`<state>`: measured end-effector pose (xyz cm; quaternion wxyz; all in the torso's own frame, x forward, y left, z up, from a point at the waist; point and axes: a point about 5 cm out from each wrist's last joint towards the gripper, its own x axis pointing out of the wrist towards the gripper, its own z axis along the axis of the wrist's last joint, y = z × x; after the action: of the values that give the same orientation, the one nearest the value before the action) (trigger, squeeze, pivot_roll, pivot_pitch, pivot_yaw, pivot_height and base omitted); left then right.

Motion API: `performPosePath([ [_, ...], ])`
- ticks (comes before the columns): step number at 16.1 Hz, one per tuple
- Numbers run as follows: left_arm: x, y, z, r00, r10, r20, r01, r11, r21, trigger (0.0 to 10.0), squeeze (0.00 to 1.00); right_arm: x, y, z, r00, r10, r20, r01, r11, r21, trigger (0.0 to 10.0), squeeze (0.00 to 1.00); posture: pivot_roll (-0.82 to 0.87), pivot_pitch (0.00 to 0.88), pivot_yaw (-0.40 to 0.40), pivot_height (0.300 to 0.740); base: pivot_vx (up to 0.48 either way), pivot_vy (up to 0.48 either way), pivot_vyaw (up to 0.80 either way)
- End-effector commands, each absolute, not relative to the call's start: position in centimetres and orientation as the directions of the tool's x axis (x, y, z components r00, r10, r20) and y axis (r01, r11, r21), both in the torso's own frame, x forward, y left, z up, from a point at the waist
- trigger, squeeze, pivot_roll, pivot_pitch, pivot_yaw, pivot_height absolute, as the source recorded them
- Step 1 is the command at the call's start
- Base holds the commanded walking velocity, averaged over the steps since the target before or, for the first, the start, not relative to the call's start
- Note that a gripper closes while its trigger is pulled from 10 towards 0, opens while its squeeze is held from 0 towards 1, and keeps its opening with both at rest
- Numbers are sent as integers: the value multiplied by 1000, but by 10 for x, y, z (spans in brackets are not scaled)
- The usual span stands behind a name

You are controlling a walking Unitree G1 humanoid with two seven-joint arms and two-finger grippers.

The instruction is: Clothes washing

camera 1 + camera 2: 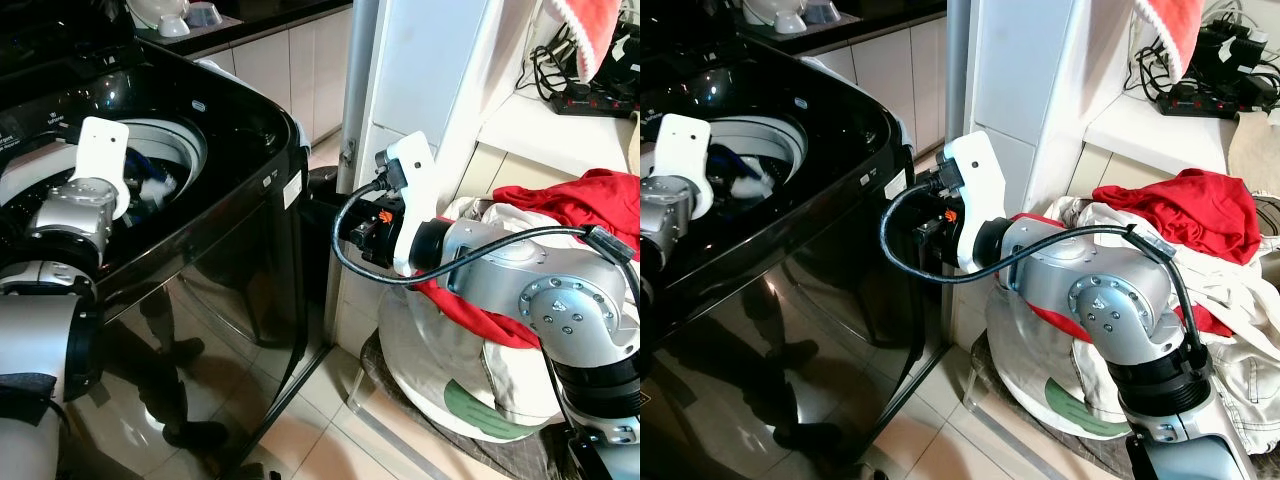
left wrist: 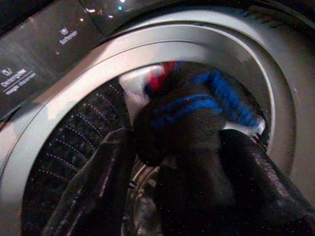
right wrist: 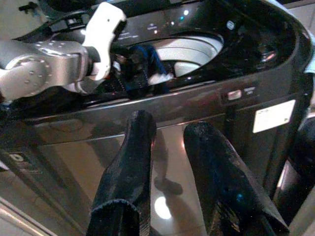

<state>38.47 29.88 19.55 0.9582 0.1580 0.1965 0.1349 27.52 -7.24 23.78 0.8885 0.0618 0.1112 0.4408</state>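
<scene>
A black top-loading washing machine [image 1: 220, 230] stands at my left, lid open, with its pale drum rim [image 2: 59, 103] showing. My left gripper [image 2: 174, 142] hangs over the drum mouth, open around a dark garment with blue stripes [image 2: 187, 108] that bulges between the fingers [image 2: 98, 172]. The same bundle [image 1: 158, 185] shows past the white wrist mount. My right gripper [image 3: 170, 127] is held low in front of the washer's glossy side, open, with nothing between its fingers. A red garment [image 1: 590, 200] lies on top of a white laundry bag [image 1: 450, 370] at my right.
A white pillar [image 1: 400, 70] stands between washer and laundry bag. Behind it a shelf carries a power strip [image 1: 590, 100] and cables, with a red cloth [image 1: 590, 25] hanging above. Bowls [image 1: 170, 15] sit on the back counter. Tiled floor [image 1: 320, 420] lies below.
</scene>
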Motion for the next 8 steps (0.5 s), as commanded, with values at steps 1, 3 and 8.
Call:
performPosePath([
  [1, 386, 302, 203, 891, 322, -320, -198, 911, 363, 10000, 1000, 276, -76, 238, 595, 791, -141, -763, 611, 209, 10000, 0, -82, 0, 36, 740, 0, 0, 0],
  [3, 385, 303, 203, 891, 320, -323, -197, 912, 359, 10000, 1000, 280, -78, 238, 610, 779, -143, -751, 626, 211, 10000, 0, -79, 0, 34, 740, 0, 0, 0],
  [8, 403, 250, 223, 988, -76, -136, 112, 954, 279, 10000, 643, 317, -135, 225, 893, 356, -276, -411, 895, -175, 10000, 733, -82, 0, 46, 740, 0, 0, 0],
])
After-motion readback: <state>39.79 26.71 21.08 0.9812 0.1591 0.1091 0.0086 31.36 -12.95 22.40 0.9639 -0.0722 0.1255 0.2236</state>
